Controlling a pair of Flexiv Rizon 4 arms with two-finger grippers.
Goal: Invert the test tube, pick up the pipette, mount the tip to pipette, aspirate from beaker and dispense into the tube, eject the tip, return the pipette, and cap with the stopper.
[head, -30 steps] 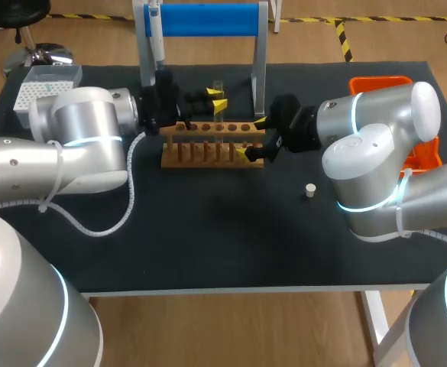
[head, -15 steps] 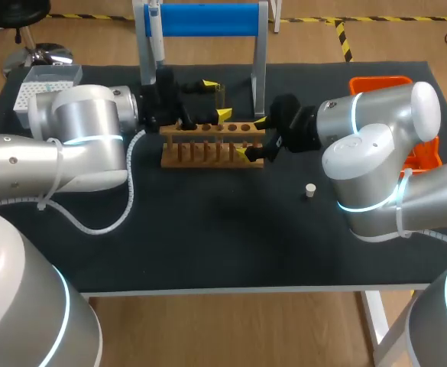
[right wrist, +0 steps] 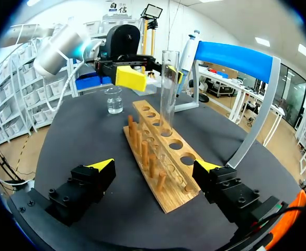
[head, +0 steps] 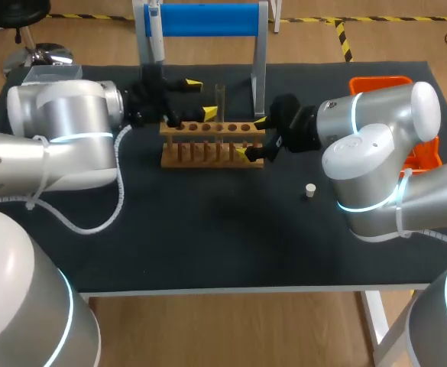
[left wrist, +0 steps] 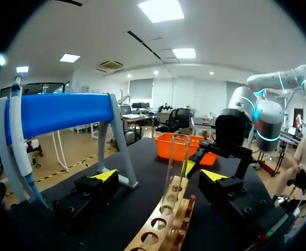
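A clear test tube (head: 220,102) stands upright in the wooden rack (head: 208,145), mouth up. My left gripper (head: 199,98) is open just left of the tube, apart from it. In the left wrist view the tube (left wrist: 174,167) rises ahead of the open left gripper (left wrist: 160,177). My right gripper (head: 252,138) is open and straddles the rack's right end; its own view shows the rack (right wrist: 163,157) between its fingers and the tube (right wrist: 168,89) further along. The pipette (head: 155,30) hangs on the blue-topped stand (head: 208,19). The beaker (right wrist: 113,100) sits left of the rack. A white stopper (head: 309,189) lies on the mat.
A tip box (head: 51,75) sits at the back left, partly behind my left arm. An orange bin (head: 383,82) stands at the back right behind my right arm. The stand's legs (head: 258,76) rise right behind the rack.
My left gripper has opened, let go of the tube and drawn back to the left. The tube stays upright in the rack. The right arm has not moved.
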